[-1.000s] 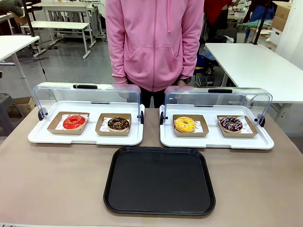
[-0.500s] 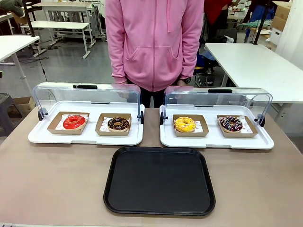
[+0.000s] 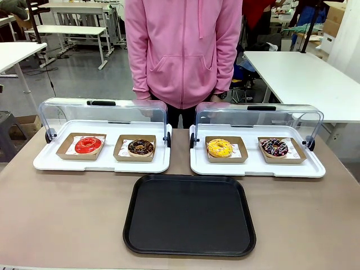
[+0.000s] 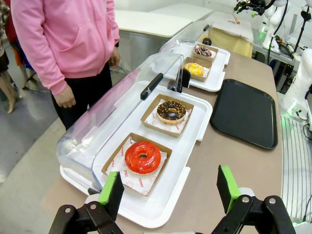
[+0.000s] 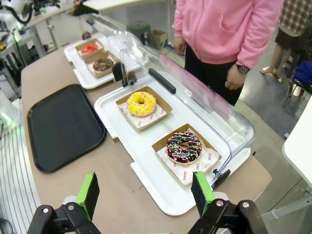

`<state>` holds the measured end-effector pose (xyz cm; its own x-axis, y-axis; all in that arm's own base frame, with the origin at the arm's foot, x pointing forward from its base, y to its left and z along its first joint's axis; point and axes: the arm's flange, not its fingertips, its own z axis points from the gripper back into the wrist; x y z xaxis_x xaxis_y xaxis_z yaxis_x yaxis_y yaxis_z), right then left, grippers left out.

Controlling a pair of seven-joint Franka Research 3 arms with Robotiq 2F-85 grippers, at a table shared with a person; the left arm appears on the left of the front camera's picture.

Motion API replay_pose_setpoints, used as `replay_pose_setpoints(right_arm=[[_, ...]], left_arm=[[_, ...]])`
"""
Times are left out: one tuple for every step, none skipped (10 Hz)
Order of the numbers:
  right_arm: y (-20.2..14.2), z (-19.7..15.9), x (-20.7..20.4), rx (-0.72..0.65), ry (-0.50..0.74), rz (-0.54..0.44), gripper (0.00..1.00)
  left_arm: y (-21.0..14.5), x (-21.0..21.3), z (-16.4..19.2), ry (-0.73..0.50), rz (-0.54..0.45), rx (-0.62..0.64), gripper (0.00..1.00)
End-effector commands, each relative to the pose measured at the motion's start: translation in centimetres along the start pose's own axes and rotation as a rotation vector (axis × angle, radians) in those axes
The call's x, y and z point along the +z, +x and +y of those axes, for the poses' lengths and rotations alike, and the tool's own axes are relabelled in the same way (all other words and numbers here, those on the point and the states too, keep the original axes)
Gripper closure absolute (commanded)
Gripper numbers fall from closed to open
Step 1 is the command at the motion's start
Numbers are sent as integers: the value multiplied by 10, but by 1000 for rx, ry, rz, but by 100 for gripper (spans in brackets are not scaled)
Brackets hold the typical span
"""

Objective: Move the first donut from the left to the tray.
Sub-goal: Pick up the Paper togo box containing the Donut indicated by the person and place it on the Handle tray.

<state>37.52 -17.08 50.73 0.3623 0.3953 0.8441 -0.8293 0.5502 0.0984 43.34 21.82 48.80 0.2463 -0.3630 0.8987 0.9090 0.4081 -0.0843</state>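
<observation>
The red-glazed donut [image 3: 88, 145] lies in a shallow brown cardboard holder at the left end of the left white tray [image 3: 50, 163], under a raised clear lid. In the left wrist view the same red donut [image 4: 142, 157] sits a short way beyond my left gripper [image 4: 169, 187], whose jaws stand open and empty. The black tray [image 3: 190, 215] lies bare at the table's front middle; it is the black tray [image 4: 245, 112] at the right of the left wrist view. My right gripper [image 5: 145, 193] is open and empty, held well back from the right white tray.
A chocolate donut [image 3: 140, 147] shares the left white tray. The right white tray [image 3: 256, 167] holds a yellow donut [image 3: 219, 148] and a sprinkled chocolate donut [image 3: 274, 147]. Both clear lids stand open. A person in a pink hoodie [image 3: 183, 50] stands at the far side.
</observation>
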Motion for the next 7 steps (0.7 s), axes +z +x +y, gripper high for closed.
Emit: replay_pose_setpoints(right_arm=[[1,-1,-2,9,0,-25,0],[1,-1,-2,9,0,-25,0],[1,-1,-2,9,0,-25,0],[1,-1,-2,9,0,-25,0],[1,-1,-2,9,0,-25,0],[1,-1,-2,9,0,-25,0],[1,-1,-2,9,0,-25,0]], left_arm=[[1,-1,0,2,7,4,0],[1,-1,0,2,7,4,0],[1,-1,0,2,7,4,0],[1,-1,0,2,7,4,0],[1,-1,0,2,7,4,0],[1,-1,0,2,7,4,0],[1,-1,0,2,7,4,0]])
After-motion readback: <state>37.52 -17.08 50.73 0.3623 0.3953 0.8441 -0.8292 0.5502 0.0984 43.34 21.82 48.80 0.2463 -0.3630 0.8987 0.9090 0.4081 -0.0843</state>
